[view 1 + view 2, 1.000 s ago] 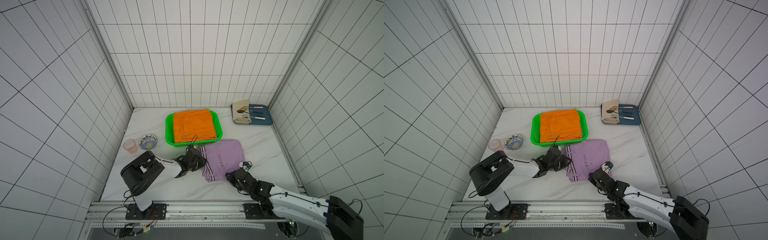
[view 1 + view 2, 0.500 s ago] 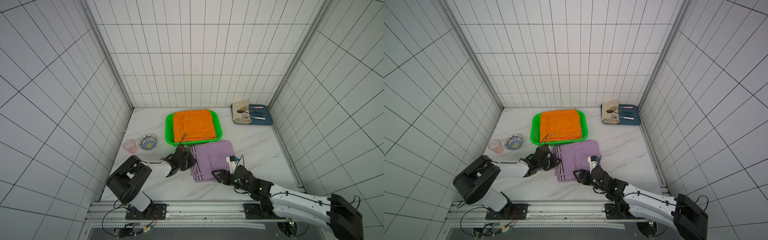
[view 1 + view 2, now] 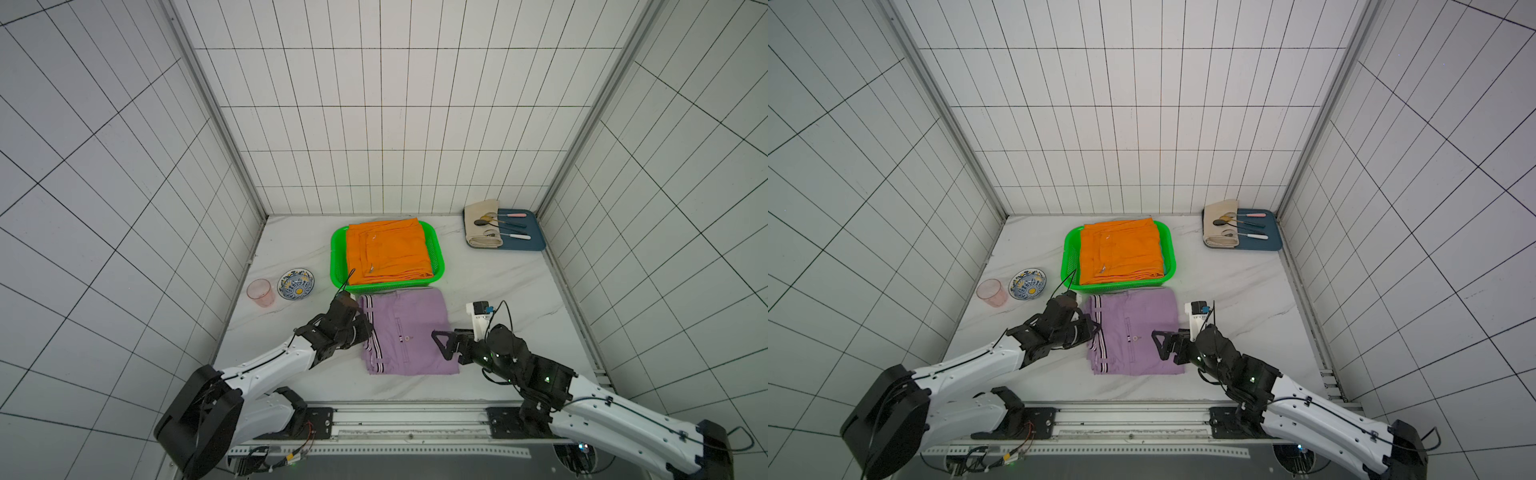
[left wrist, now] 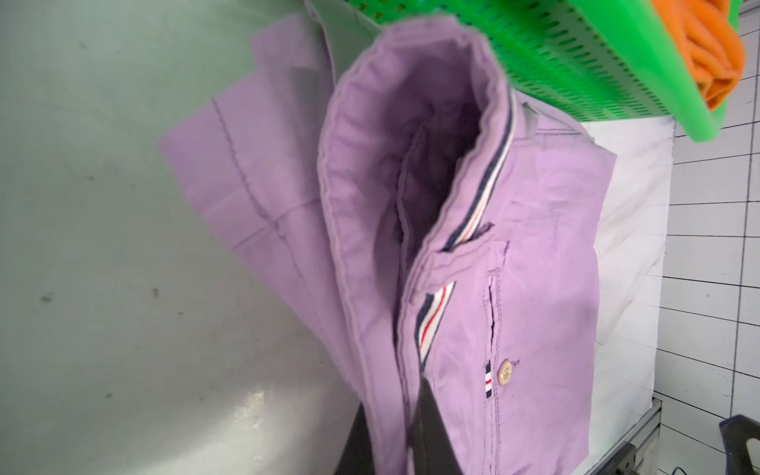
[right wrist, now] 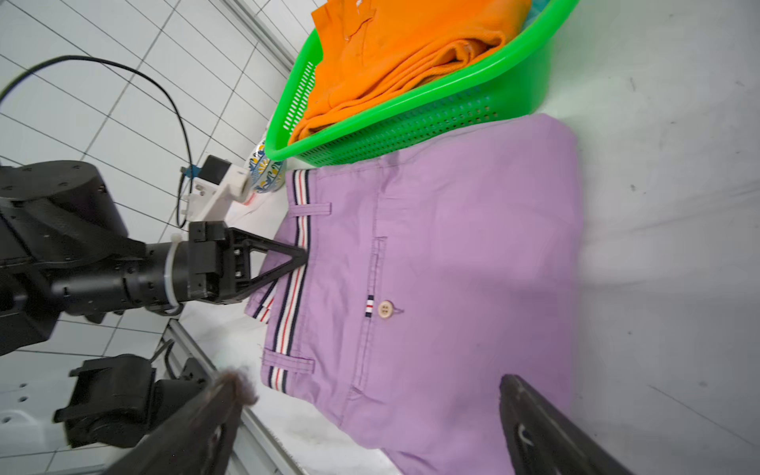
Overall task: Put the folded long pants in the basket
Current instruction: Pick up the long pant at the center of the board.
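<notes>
**Lilac long pants** [image 3: 409, 332]: soft woven cotton, folded to a flat rectangle. A navy, white and red striped waistband with belt loops runs along one edge; there is a welt pocket with a pale button. They lie on the desk [image 3: 498, 282], a white marbled slab, with the far edge touching the basket's near wall.

**Basket** [image 3: 337, 266]: bright green glossy plastic, rectangular with rounded corners and slotted mesh walls.

**Orange long pants** [image 3: 388, 249]: thicker cloth, folded in layers, filling the basket and rising above its rim.

**Left end effector** [image 5: 302, 258]: black triangular fingers pinched tight on the striped waistband of the lilac long pants, lifting that edge slightly into a loose fold.

**Right end effector** [image 3: 441, 345]: fingers spread fully apart over the opposite folded edge of the lilac long pants, gripping nothing. They do not touch the cloth.
</notes>
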`<state>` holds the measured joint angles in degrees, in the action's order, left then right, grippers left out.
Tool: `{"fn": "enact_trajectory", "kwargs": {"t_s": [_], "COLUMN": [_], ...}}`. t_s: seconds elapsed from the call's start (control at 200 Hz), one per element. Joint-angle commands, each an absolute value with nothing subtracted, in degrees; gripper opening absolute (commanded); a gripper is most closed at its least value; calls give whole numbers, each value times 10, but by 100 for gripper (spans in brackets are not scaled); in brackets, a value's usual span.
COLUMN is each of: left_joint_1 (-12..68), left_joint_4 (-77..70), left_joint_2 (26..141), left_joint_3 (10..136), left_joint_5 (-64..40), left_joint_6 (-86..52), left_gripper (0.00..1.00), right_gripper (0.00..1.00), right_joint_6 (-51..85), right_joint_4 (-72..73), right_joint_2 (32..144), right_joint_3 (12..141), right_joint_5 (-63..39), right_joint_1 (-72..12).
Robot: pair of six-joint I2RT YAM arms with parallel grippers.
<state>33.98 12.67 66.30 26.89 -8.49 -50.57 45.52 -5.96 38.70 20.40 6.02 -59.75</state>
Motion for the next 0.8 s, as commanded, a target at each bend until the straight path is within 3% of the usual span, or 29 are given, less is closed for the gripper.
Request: {"fn": "enact_trajectory", "kwargs": {"t_s": [0.0, 0.185, 0.555, 0.63, 0.725, 0.795], "left_joint_1": [333, 325, 320, 318, 317, 316], "left_joint_4": [151, 164, 171, 173, 172, 173], "left_joint_2": [653, 627, 615, 614, 612, 613], "left_joint_3": [271, 262, 258, 258, 258, 258], "left_joint_5": [-82, -70, -76, -75, -76, -75], "left_joint_6": [-479, -481, -482, -482, -482, -482], "left_gripper": [0, 0, 0, 0, 0, 0], "right_gripper": [100, 94, 78, 62, 29, 11], "right_joint_6": [436, 431, 407, 412, 415, 415], "right_joint_4": [-46, 98, 138, 141, 145, 130], "right_joint_2": [454, 608, 823, 835, 832, 821], "right_joint_3": [227, 205, 300, 306, 302, 301], "right_joint_5": [14, -108, -139, -142, -138, -125], "right_joint_1": [-550, -460, -435, -434, -433, -434]}}
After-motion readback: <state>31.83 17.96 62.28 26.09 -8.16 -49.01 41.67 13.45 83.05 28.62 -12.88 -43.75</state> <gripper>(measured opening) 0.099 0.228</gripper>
